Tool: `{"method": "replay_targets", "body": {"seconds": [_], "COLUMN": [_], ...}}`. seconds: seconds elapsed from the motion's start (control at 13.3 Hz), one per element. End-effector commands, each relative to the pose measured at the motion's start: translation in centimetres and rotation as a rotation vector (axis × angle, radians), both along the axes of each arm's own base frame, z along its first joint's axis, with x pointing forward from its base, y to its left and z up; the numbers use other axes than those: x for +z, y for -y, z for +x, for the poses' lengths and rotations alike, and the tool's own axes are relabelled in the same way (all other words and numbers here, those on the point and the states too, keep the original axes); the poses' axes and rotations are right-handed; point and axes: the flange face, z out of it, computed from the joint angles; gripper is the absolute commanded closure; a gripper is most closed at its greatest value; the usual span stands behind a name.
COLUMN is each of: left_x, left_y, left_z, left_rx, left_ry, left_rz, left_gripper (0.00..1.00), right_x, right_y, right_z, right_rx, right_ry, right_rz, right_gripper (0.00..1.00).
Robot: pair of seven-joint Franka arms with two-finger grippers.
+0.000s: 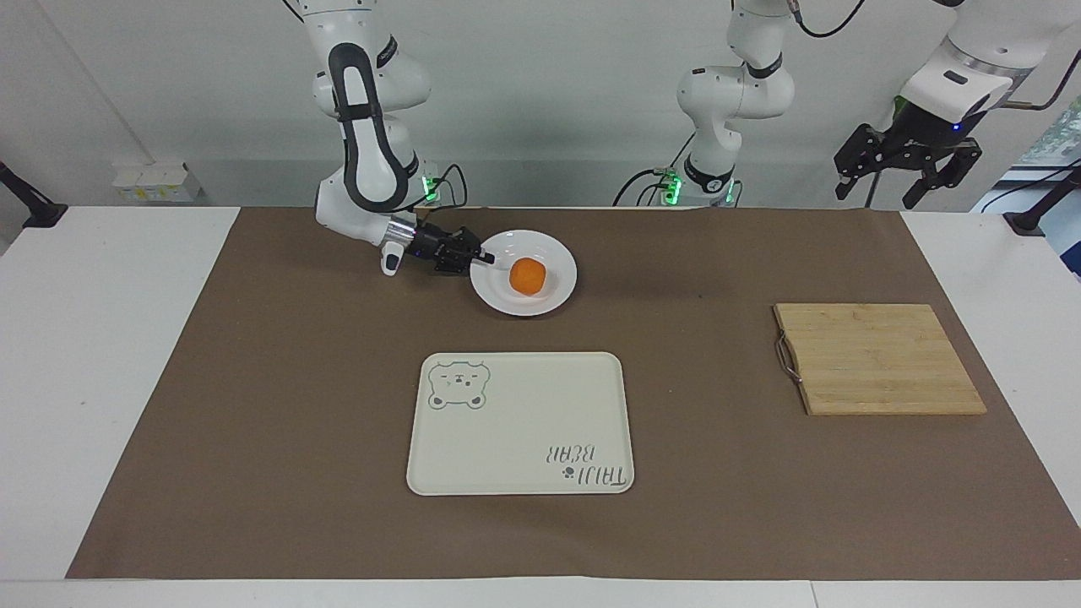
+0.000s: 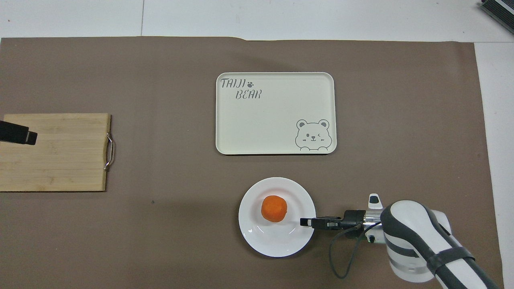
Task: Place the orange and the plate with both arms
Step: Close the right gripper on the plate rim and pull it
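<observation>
The cream tray (image 2: 276,113) carries a winking bear drawing and the words "TAIJI BEAR" with a paw print. Nearer the robots lies the plate (image 1: 553,295), the orange (image 1: 528,275) on it. The right claw (image 1: 483,257) reaches in low and grips the plate's rim at the edge toward the right arm's end of the bench. The facing view shows the left claw (image 1: 908,180), fingers spread, raised over the bench edge; overhead only its tip (image 2: 16,135) appears, over the cutting board (image 2: 54,151).
</observation>
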Motion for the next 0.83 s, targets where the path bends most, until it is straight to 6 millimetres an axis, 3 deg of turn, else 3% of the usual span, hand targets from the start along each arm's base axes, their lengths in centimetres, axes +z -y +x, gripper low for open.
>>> {"method": "replay_targets", "body": {"seconds": [0.0, 0.23, 0.75], "left_x": [0.4, 0.4, 0.5], "left_y": [-0.4, -0.4, -0.4], "left_z": [-0.4, -0.4, -0.5], "left_rx": [0.015, 0.015, 0.015], "left_ry": [0.003, 0.003, 0.004], "left_rz": [0.016, 0.016, 0.016], "left_gripper": [0.00, 0.00, 0.00], "right_x": [-0.1, -0.2, 0.4], "right_y": [0.2, 0.3, 0.0], "right_z": [0.0, 0.2, 1.8], "right_rx": [-0.026, -0.023, -0.009], "right_ry": [0.022, 0.031, 0.068], "right_rz": [-0.004, -0.008, 0.011], "right_gripper": [0.89, 1.00, 1.00]}}
